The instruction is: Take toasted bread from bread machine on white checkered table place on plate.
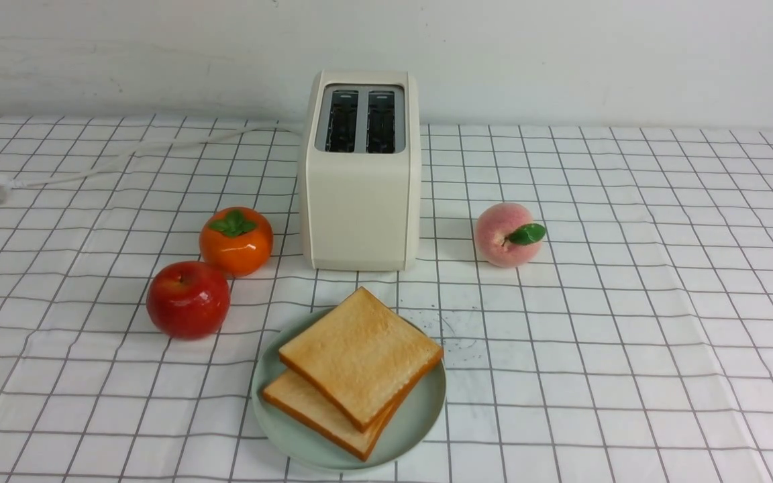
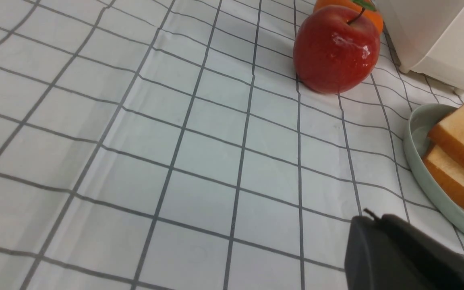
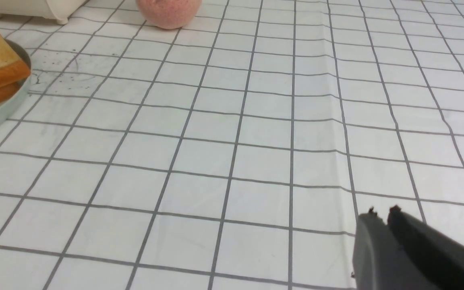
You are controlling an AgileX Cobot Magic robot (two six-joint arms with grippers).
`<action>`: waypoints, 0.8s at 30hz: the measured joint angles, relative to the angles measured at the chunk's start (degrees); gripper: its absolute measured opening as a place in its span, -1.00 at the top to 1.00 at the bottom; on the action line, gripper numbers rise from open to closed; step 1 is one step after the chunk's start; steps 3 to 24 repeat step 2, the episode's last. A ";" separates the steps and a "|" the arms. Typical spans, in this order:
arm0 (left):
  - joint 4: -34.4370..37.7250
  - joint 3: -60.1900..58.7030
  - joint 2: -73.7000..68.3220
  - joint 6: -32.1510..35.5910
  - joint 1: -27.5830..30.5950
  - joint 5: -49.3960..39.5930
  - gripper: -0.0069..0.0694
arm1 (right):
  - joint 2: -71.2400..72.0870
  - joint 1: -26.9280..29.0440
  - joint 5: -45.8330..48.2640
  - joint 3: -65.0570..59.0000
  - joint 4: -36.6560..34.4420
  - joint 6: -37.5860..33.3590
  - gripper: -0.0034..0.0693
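White checkered table (image 1: pixel 628 322) fills the frame, with the bread machine (image 1: pixel 359 194) at upper centre, both slots empty. We see both slices of toasted bread (image 1: pixel 359 355) stacked askew on the plate (image 1: pixel 420 416) at lower centre, so we judge the job done. Our left gripper (image 2: pixel 371 219) and right gripper (image 3: pixel 383 213) hang closed and empty over bare cloth, clear of the food

Table (image 1: pixel 628 322) under my pincers is white cloth, matt and a bit wrinkled. Toaster (image 1: pixel 359 201) looks like smooth satin plastic with grey metal slots. Apple (image 1: pixel 188 299) is super glossy, peach (image 1: pixel 504 235) fuzzy-matt. Toast (image 1: pixel 359 355) is dry and porous, plate (image 1: pixel 420 416) smooth.
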State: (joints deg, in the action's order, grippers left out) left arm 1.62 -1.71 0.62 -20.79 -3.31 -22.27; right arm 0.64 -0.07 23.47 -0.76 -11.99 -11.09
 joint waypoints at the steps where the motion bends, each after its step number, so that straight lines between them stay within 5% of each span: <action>1: 0.00 0.00 0.00 0.00 0.00 0.00 0.80 | 0.00 0.00 0.00 0.00 0.00 0.00 0.77; 24: 0.00 0.00 0.00 0.00 0.00 0.00 0.80 | 0.00 0.00 0.00 0.00 0.00 0.00 0.77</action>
